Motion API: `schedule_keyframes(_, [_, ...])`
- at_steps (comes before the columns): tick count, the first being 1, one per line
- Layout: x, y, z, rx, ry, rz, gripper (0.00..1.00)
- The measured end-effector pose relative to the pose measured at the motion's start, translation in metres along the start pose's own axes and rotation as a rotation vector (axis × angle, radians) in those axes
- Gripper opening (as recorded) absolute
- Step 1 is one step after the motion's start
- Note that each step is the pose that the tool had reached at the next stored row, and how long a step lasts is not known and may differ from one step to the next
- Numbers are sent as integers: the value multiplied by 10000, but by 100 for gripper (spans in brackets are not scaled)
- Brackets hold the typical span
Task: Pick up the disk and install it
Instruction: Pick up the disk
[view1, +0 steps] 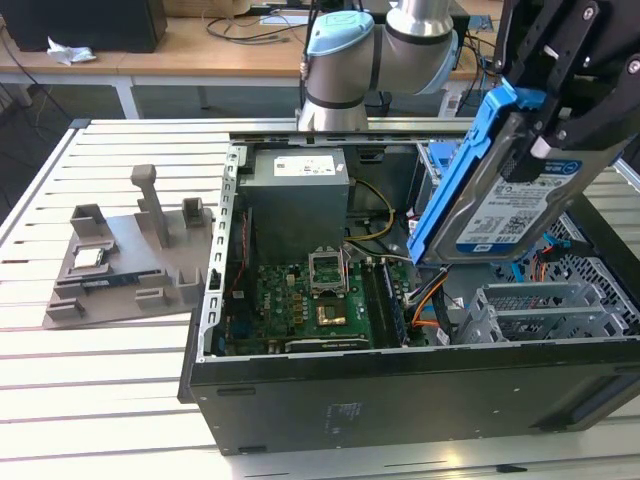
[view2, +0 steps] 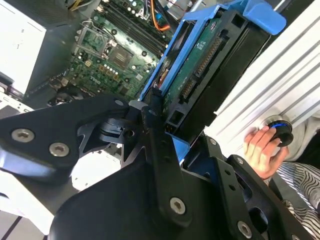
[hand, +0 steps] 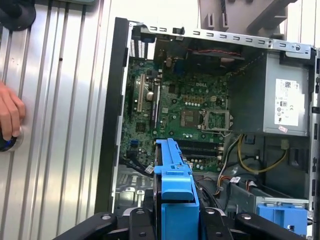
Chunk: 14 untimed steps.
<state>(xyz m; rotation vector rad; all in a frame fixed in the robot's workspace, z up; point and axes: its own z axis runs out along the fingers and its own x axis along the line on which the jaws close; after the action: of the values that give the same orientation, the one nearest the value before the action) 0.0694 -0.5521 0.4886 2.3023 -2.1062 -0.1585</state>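
One black gripper (view1: 548, 118) is clamped on the upper end of the disk (view1: 505, 205), its fingers closed against the blue carrier bracket on either side. The disk hangs tilted above the open computer case (view1: 400, 395), over the end of the case that lies toward the exterior view's right, with its blue-and-white label facing the exterior camera. Its lower end dips toward the case's interior, just above the orange cables (view1: 432, 300) and apart from the silver drive cage (view1: 545, 310) inside the case. In the second wrist view the drive's underside (circuit board and connector) shows within the bracket.

Inside the case, the green motherboard (view1: 300, 305) covers the floor and the grey power supply (view1: 297, 195) sits at the far end, next to the base of the robot arm (view1: 370, 50).

Outside the case, toward the exterior view's left, a grey fixture (view1: 130, 250) lies on the slatted table (view1: 100, 400) and carries a small square processor chip (view1: 88, 258). Also outside the case, a person's hand (view2: 261, 149) rests on a round knob (view2: 280, 131) at the table.
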Motion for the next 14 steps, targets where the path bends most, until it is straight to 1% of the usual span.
schedule_keyframes(2, [72, -9, 1, 0, -1, 1, 37])
schedule_keyframes(7, [174, -37, -1, -1, 0, 4, 37])
schedule_keyframes(14, [254, -101, -2, -4, -2, 10, 37])
